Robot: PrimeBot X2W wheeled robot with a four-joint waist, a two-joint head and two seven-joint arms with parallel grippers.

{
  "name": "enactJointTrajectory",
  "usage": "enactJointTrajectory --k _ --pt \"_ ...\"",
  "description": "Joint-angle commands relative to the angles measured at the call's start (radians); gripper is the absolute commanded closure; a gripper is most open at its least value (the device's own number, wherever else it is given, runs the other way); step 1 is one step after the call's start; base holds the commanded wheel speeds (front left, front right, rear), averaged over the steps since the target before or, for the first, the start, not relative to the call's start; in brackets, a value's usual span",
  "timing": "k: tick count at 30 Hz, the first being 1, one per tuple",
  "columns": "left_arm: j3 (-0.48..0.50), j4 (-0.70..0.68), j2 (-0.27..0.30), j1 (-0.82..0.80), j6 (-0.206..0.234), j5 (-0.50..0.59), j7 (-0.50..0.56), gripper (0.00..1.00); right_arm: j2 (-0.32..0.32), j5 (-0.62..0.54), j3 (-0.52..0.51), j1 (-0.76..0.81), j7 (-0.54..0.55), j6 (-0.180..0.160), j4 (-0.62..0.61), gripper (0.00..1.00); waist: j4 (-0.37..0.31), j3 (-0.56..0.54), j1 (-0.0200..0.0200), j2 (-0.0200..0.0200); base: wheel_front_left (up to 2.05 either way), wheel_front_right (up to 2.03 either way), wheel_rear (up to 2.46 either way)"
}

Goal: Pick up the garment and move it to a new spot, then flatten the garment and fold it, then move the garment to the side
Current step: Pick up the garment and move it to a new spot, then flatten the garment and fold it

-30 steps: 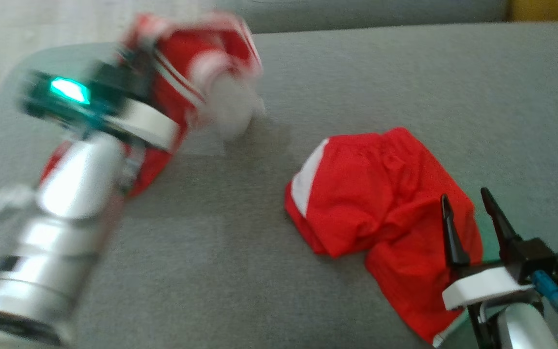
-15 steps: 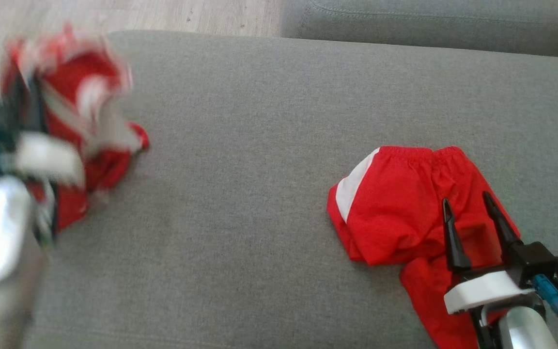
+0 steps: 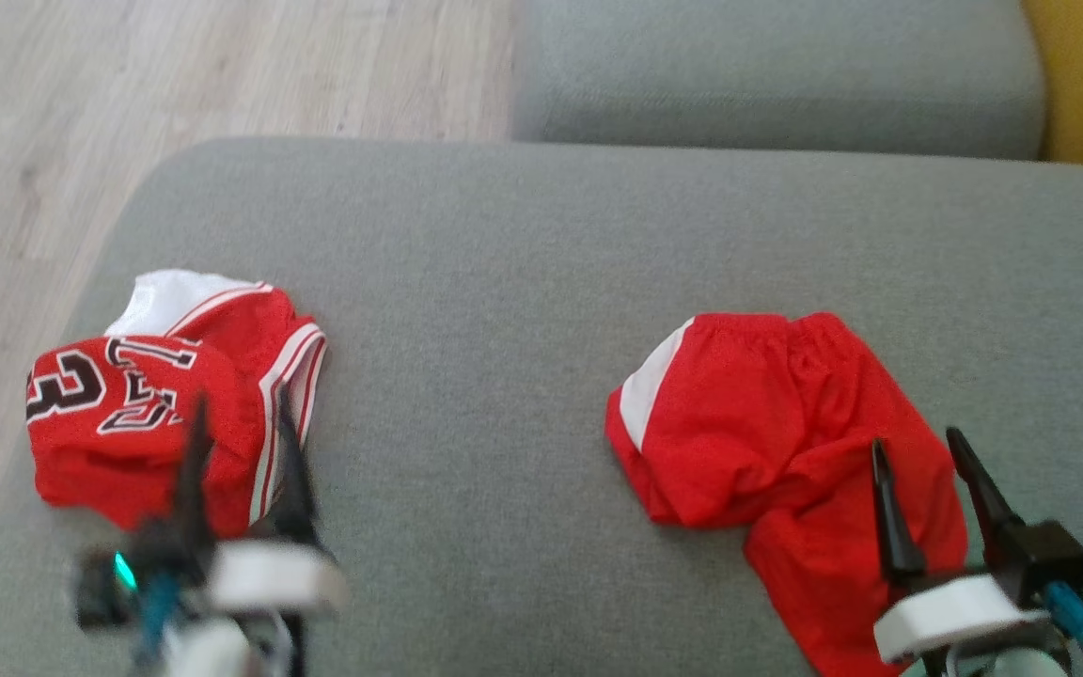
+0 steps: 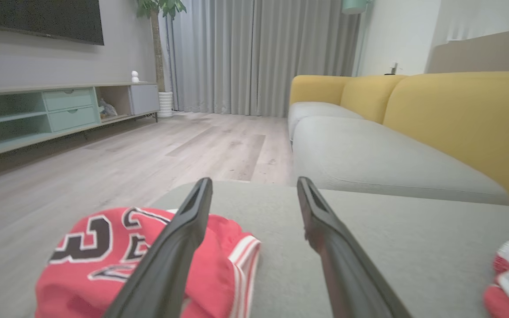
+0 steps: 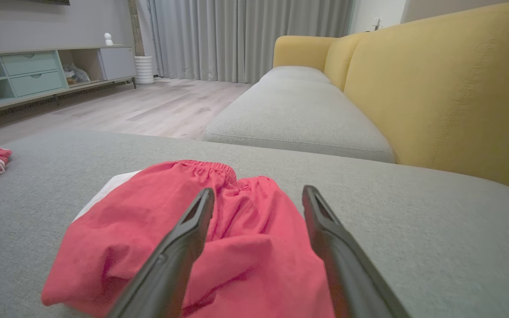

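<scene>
Moving step: looks done. The red jersey [image 3: 156,414] lies bunched on the grey cushion [image 3: 504,282], close to its left edge, with the number 23 facing up.
Left arm: the left gripper [image 3: 239,414] is spread wide and empty, with its fingers at the jersey's near side. I cannot tell whether they touch the cloth.
Right arm: the right gripper [image 3: 918,442] is also spread and empty, poised over the red shorts [image 3: 739,423], well apart from the jersey.
Step in hand: flattening, not yet begun. The jersey is crumpled and doubled over itself.
Next move: probably pinching 1 free edge or 2 corners and drawing the cloth toward the cushion's middle, where there is room.
</scene>
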Motion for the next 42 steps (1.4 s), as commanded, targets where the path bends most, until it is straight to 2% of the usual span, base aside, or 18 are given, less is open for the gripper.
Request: enactJointTrajectory --k 1,6,11,22,42 --pt "0.043 -0.054 -0.008 0.016 -0.011 0.024 -0.007 0.0 -0.004 0.007 0.021 -0.016 -0.004 0.007 -0.04 0.0 -0.012 -0.022 0.0002 -0.0001 0.0 0.0 0.0" --pt "0.051 -0.141 -0.095 0.163 -0.072 0.119 -0.007 0.0 -0.004 0.017 0.032 0.032 -0.004 0.007 -0.068 0.0 -0.034 -0.057 0.0002 -0.0001 0.0 0.0 0.0" --pt "0.045 -0.143 -0.123 0.24 -0.101 0.184 -0.007 0.0 -0.004 0.038 0.065 0.085 -0.004 0.007 -0.089 0.0 -0.062 -0.096 0.0002 -0.0001 0.0 0.0 0.0" --pt "0.062 -0.125 -0.133 0.282 -0.104 0.225 -0.008 0.0 -0.004 0.068 0.086 0.114 -0.004 0.007 -0.101 0.0 -0.099 -0.124 0.0002 -0.0001 0.0 0.0 0.0" --pt "0.04 -0.125 -0.134 0.27 -0.086 0.215 -0.008 0.0 -0.004 0.078 0.076 0.106 -0.004 0.007 -0.089 0.0 -0.108 -0.108 0.0002 -0.0001 0.0 0.0 0.0"
